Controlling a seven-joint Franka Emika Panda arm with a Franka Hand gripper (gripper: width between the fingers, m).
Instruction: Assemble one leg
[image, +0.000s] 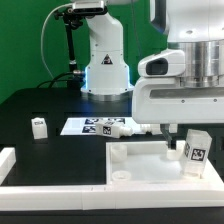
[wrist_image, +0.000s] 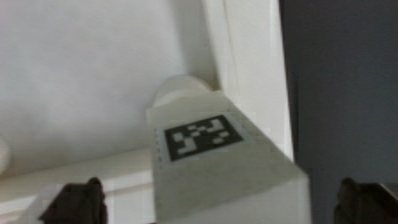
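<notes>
A flat marker board (image: 95, 126) lies on the black counter (image: 40, 105). A big white tray (image: 140, 175) sits near it.

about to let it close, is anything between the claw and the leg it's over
Nothing visible. In the wrist view the leg sits directly between the two fingertips, with only the white panel beneath it. In the exterior view the claw hangs right over that leg.

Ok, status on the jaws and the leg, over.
Gripper open, jaws either side of the leg, not closed on it. Leg sits on the white panel by its rim. Another leg loose on the table. Nothing blocking.
</notes>
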